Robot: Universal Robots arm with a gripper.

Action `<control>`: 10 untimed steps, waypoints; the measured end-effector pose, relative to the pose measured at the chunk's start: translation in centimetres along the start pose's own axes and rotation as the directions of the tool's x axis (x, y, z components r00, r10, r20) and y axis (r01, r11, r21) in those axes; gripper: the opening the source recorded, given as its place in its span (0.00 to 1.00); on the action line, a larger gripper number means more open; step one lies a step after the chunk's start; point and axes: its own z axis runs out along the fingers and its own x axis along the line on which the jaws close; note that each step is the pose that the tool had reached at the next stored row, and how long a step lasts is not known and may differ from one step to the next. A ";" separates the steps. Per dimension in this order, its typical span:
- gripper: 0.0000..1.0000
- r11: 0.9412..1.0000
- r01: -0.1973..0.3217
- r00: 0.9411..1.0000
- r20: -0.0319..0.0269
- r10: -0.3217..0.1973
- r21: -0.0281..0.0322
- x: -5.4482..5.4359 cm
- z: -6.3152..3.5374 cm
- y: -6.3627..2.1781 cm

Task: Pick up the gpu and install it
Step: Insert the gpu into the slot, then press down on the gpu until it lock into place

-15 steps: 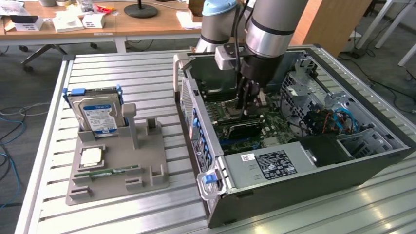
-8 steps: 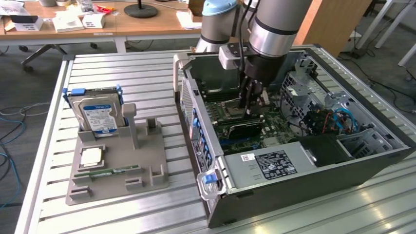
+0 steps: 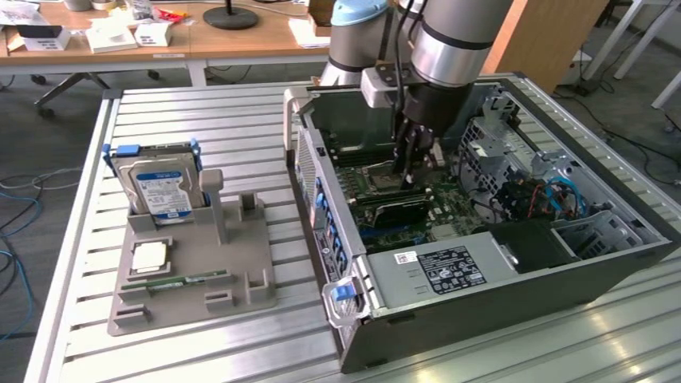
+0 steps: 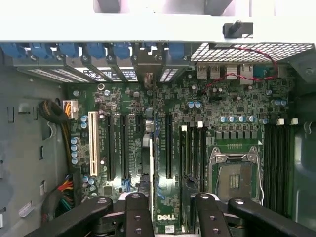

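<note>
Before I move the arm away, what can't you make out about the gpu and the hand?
- Gpu seating: wrist view sees it edge-on, slot contact hidden beneath it.
- Whether the hand touches the gpu: exterior view, the hand's own body covers the contact.
- Gpu's near end: wrist view, covered by the hand's fingers.

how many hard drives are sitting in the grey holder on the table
1. A silver hard drive with a blue-white label stands upright at the far end of the grey holder, on the exterior view's left of the open computer case. Another could be hidden behind it.
</note>
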 end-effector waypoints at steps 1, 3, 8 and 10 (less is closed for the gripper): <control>0.40 1.000 0.000 1.000 0.000 0.000 0.000 0.0 -0.10 0.00; 0.40 1.000 0.000 1.000 0.001 0.000 0.000 0.0 -0.31 0.01; 0.40 1.000 0.000 1.000 0.004 0.000 0.000 0.0 -0.45 0.01; 0.40 1.000 0.000 1.000 0.004 0.000 0.000 0.0 -0.45 0.01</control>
